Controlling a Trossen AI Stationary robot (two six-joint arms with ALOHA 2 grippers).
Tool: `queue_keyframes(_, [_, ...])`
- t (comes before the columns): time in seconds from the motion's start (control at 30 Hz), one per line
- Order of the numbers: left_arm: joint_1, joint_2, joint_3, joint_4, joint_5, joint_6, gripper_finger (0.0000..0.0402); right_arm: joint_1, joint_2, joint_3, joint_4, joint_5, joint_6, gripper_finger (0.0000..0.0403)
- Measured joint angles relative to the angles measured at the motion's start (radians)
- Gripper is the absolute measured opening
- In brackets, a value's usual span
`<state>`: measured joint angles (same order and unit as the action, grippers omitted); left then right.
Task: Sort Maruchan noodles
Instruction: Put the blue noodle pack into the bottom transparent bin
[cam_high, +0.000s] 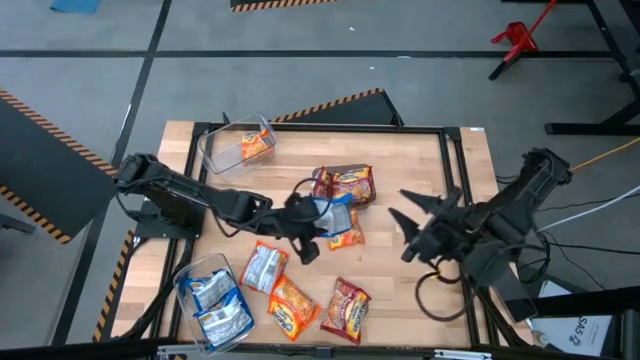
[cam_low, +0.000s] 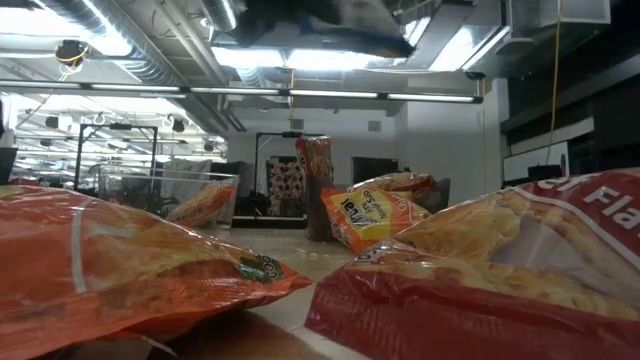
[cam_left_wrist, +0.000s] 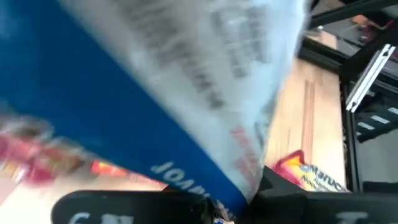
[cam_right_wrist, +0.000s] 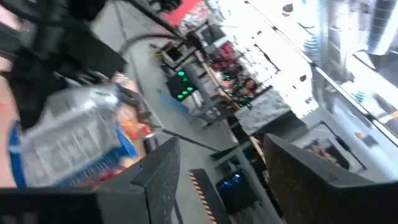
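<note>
Fingers of your left gripper (cam_high: 318, 222) are clamped on a blue-and-white packet (cam_high: 335, 213), lifted clear of the wood near the middle of the bench; in the left wrist view that packet (cam_left_wrist: 155, 87) fills almost the whole picture. Your right gripper (cam_high: 420, 215), fingers spread apart and holding nothing, waits raised near the right edge. Stock on the bench: two red packets (cam_high: 345, 183) just behind the held one toward the far edge, an orange packet (cam_high: 346, 238) just beside it toward the near edge, and two orange packets (cam_high: 293, 306) and a red packet (cam_high: 345, 308) lying along the near edge. One clear bin (cam_high: 236, 145) at the far-left corner holds an orange packet (cam_high: 257, 145); another clear bin (cam_high: 212, 303) at the near-left corner holds two blue-and-white packets (cam_high: 222, 318). You are probably carrying the held packet to the near-left bin. Keep it high enough that its hanging end clears the bin's rim and the loose packets underneath, centre it over the two already inside, and release only once it sits below the rim, since the crinkly film may slide off.
</note>
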<state>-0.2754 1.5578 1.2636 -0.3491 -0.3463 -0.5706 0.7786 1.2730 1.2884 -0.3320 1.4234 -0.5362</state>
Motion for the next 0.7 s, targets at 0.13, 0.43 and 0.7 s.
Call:
queue_keyframes(0.13, [-0.041,-0.06,0.0,-0.135,-0.013,-0.102,0.0014,0.027,-0.027,0.0,-0.015,0.073,0.005,0.0218])
queue_keyframes(0.43, [-0.195,-0.192,0.0,-0.498,0.007,-0.469,0.0014,0.033,-0.038,0.0,-0.019,0.103,0.006,0.0218])
queue_keyframes(0.7, [-0.342,-0.236,0.0,-0.713,0.19,-0.78,0.0014,0.033,-0.037,0.0,-0.024,0.103,0.009,0.0218])
